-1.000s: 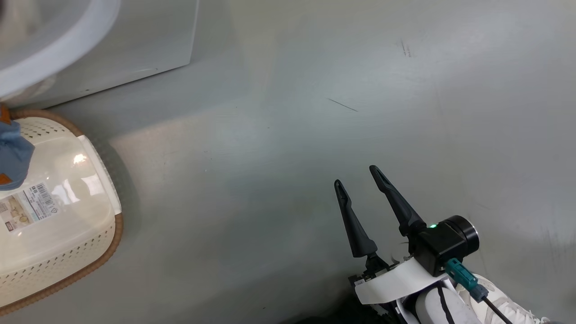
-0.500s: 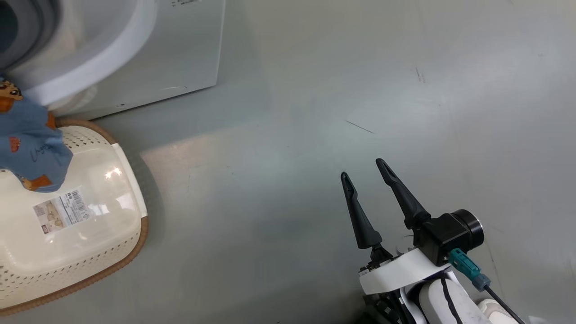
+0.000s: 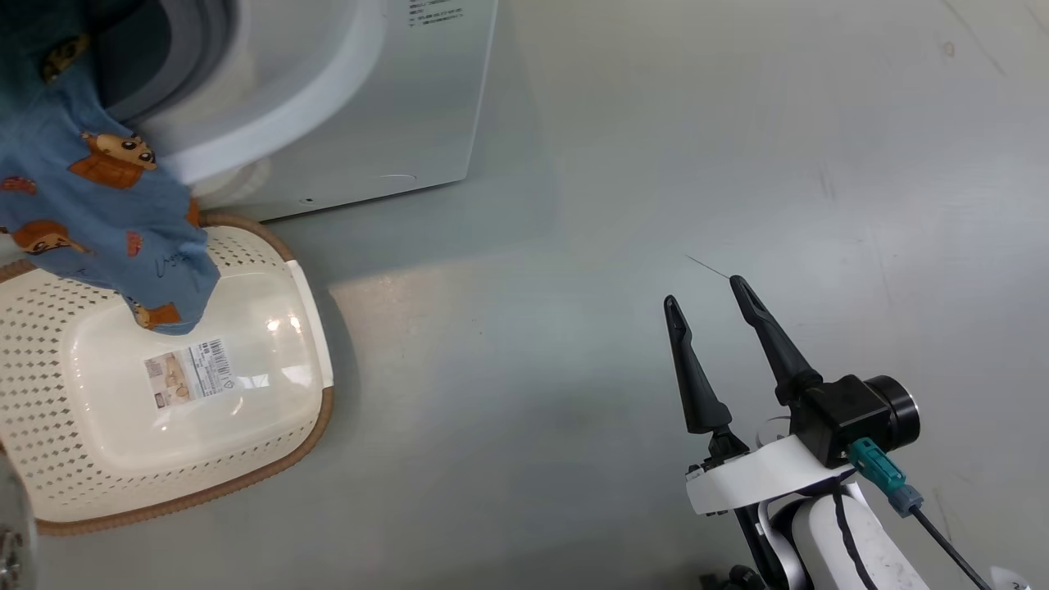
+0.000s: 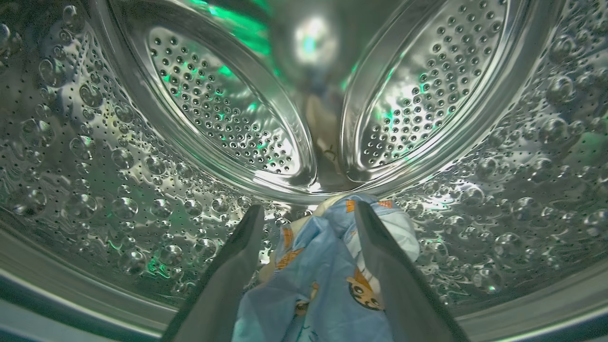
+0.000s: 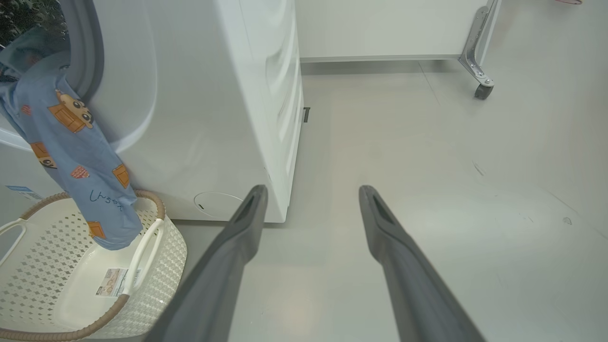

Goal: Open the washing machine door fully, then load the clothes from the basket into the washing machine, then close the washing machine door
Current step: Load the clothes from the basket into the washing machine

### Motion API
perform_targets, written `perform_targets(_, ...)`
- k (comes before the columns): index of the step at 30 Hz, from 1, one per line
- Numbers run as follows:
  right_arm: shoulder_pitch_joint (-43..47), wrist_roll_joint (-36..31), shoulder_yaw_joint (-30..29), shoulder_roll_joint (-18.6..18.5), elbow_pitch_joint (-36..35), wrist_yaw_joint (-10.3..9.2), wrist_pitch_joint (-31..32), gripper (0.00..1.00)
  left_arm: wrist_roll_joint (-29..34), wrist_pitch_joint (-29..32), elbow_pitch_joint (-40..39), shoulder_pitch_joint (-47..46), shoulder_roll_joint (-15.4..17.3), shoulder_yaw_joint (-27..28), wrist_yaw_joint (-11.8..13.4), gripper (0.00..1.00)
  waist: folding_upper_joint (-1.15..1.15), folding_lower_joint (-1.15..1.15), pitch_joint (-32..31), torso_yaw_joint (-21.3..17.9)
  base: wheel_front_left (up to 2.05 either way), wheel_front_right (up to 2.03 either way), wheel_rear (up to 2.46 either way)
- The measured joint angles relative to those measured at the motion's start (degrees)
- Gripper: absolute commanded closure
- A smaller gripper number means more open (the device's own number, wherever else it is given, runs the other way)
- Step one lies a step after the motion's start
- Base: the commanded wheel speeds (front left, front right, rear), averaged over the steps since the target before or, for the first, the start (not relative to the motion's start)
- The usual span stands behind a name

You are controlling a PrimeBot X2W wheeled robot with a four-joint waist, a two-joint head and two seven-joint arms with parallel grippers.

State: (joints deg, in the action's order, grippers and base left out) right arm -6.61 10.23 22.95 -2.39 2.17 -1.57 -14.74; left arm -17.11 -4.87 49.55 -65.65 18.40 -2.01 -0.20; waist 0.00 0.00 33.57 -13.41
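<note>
– Deep inside the drum [image 4: 95, 142] of the washing machine [image 3: 393, 106], how does the left claw [image 4: 308, 206] stand?

– Its two dark fingers are spread wide. The clothes [image 4: 323, 275] are bunched up between them: a light blue garment printed with orange cartoon animals, over the perforated steel.

– Where does that garment run from there?

– At the far left of the head view it spills out of the round opening, past the grey gasket, and hangs down the white front. Its lower end dangles inside the basket [image 3: 41, 360]. I cannot tell whether it touches the bottom, where a barcode label is stuck.

– And the basket itself?

– It sits on the grey floor [image 3: 574, 205], just beside the foot of the machine, below the opening. It is cream-white, with perforated walls and a brown woven-look rim.

– Further right?

– The machine's white side panel comes next, then open floor. The right claw [image 3: 703, 292] hovers over that floor, well apart from the basket. Its fingers are spread, pointing away from the robot, with grey floor showing between them.

– Anything beyond it?

– At the upper right of the right wrist view, a metal leg on a caster [image 5: 479, 71] stands against a white panel.
</note>
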Motion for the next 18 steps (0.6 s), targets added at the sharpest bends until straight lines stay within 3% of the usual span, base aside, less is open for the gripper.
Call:
perform_targets(6,-0.3,-1.3,-2.7,-0.5,0.1,0.49,0.0,0.0,-1.5,-2.0,-1.4,3.7,-6.2,-0.6,-0.2,0.0,0.0,0.0,-0.7,3.8,0.0,0.0,0.0)
perform_targets(18,-1.2,-3.0,-5.2,-1.3,0.4,1.32,0.0,0.0,-2.2,-6.4,-4.7,13.4,-10.2,-2.2,-1.4,0.0,0.0,0.0,-1.6,10.8,0.0,0.0,0.0)
